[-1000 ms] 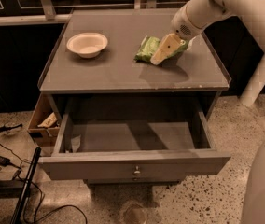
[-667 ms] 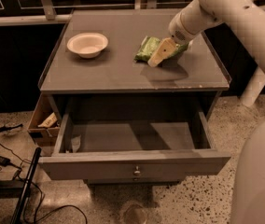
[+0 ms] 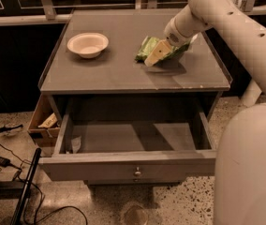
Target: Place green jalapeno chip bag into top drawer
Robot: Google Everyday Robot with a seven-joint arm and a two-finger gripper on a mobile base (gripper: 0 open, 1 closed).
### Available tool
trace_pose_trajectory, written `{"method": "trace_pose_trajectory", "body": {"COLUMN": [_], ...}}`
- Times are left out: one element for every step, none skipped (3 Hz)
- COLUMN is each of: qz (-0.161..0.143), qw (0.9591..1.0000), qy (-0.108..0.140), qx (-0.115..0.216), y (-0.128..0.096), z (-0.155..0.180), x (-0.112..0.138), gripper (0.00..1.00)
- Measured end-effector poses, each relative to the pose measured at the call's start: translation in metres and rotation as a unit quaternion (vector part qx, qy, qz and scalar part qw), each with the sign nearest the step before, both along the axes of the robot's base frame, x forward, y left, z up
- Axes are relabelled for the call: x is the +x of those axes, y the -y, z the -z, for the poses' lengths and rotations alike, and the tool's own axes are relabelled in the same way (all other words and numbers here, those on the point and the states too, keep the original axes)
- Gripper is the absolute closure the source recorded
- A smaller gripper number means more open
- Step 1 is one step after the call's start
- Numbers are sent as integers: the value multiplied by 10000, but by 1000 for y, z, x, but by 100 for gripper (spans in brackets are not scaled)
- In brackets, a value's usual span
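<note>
The green jalapeno chip bag (image 3: 145, 48) lies on the grey cabinet top (image 3: 114, 69), right of centre. My gripper (image 3: 155, 55) comes down from the upper right on the white arm and rests over the bag's right part, hiding some of it. The top drawer (image 3: 128, 164) is pulled wide open below the cabinet top, its small round knob (image 3: 137, 173) facing the front. Its grey floor holds only a small pale scrap (image 3: 75, 143) at the left.
A white round bowl (image 3: 87, 44) sits on the left of the cabinet top. A brown cardboard box (image 3: 43, 122) stands on the floor left of the cabinet. Cables and a dark bar (image 3: 25, 186) lie on the floor at lower left. My white arm (image 3: 250, 172) fills the lower right.
My gripper has slid a little left and down over the bag, and the arm has swung closer to the camera. The bag, the bowl and the drawer have stayed where they were.
</note>
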State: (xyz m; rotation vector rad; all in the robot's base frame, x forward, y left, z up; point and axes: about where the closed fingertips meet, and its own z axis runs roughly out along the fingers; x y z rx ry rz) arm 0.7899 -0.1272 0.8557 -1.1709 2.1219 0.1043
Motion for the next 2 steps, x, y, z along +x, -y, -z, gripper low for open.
{"method": "trace_pose_trajectory", "body": {"qz": [111, 113], "qw": [9998, 9998], "qy": [-135, -135], "qx": [89, 91], "y": [-3, -3], "z": [10, 10], "x": [8, 8], "gripper": [0, 19]}}
